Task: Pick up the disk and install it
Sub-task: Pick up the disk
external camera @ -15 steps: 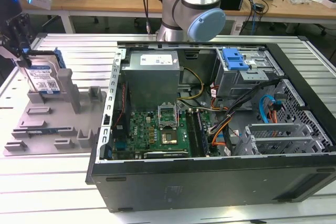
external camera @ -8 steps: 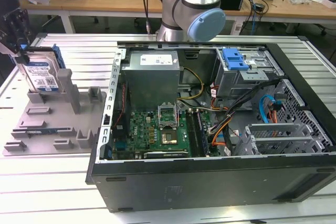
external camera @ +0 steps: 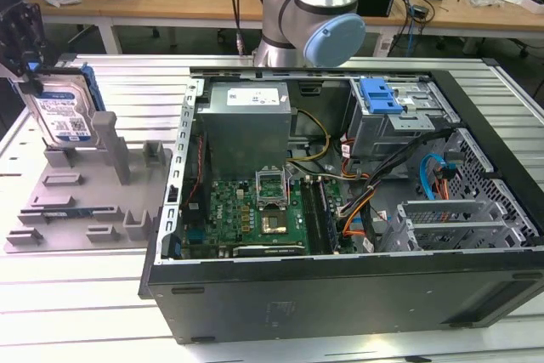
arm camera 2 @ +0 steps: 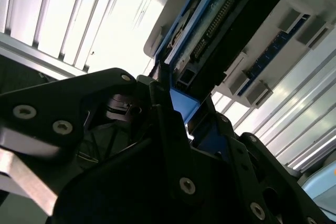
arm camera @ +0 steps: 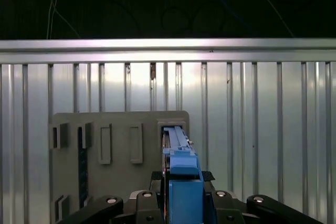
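The disk (external camera: 61,112) stands on edge at the exterior view's far left, its white-and-blue label facing the camera and its blue bracket around it. Its lower end is at the back posts of the grey holder tray (external camera: 76,201); whether it still rests there I cannot tell. My gripper (external camera: 32,82) is shut on the disk's upper end. In the second wrist view the black fingers (arm camera 2: 157,108) clamp the blue bracket of the disk (arm camera 2: 220,30). In the first wrist view the disk's (arm camera: 181,166) blue edge runs between the fingers, over the tray (arm camera: 121,124).
An open computer case (external camera: 340,210) lies to the exterior view's right of the tray, with a grey power-supply box (external camera: 246,116), a motherboard (external camera: 255,210) and a drive bay with a blue latch (external camera: 380,95). The arm's base (external camera: 310,23) stands behind it. A ribbed metal table (external camera: 85,295) carries everything.
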Robot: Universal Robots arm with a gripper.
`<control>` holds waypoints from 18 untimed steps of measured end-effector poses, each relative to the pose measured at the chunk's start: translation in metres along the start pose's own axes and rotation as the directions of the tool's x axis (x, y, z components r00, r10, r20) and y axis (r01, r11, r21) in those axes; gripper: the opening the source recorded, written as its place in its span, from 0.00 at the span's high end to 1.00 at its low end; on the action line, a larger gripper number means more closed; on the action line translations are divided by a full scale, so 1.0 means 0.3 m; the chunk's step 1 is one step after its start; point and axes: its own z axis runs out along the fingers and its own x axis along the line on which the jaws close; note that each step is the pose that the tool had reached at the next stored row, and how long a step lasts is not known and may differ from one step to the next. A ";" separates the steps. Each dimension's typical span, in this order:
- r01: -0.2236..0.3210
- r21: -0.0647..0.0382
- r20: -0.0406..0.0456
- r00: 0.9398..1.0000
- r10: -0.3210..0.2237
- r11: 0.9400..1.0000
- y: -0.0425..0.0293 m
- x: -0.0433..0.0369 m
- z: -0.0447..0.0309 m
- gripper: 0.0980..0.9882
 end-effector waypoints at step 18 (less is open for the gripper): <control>0.000 0.000 0.000 1.000 0.000 1.000 0.004 0.000 -0.305 0.70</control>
